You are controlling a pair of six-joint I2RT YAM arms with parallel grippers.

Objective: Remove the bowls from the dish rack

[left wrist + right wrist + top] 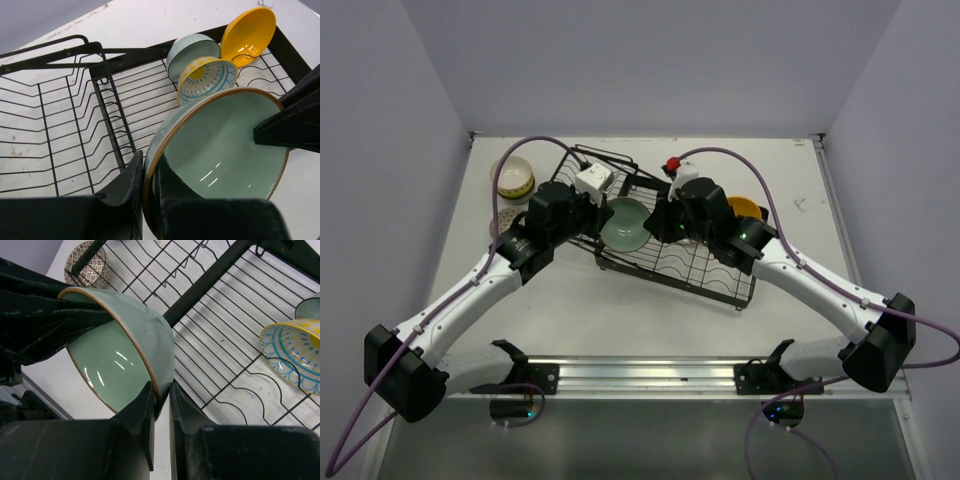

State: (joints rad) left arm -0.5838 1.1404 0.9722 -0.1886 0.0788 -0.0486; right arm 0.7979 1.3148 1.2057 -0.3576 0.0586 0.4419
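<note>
A pale teal bowl (625, 222) with a brown rim hangs tilted over the black wire dish rack (692, 268), held from two sides. My left gripper (596, 216) is shut on its left rim, one finger inside the bowl (225, 150) and one outside, as the left wrist view (149, 172) shows. My right gripper (658, 222) is shut on the opposite rim (162, 392) of the same bowl (115, 360). Three more bowls lean in the rack (65, 115): an orange-yellow one (248, 35), a pale ribbed one (192, 52) and a yellow one with blue pattern (207, 77).
A stack of bowls (514, 180) stands on the table left of the rack, with a brown-patterned bowl (85, 265) seen beyond the rack's bar (215, 275). The patterned yellow bowl (295, 357) lies right of my right gripper. White walls close in the table on three sides.
</note>
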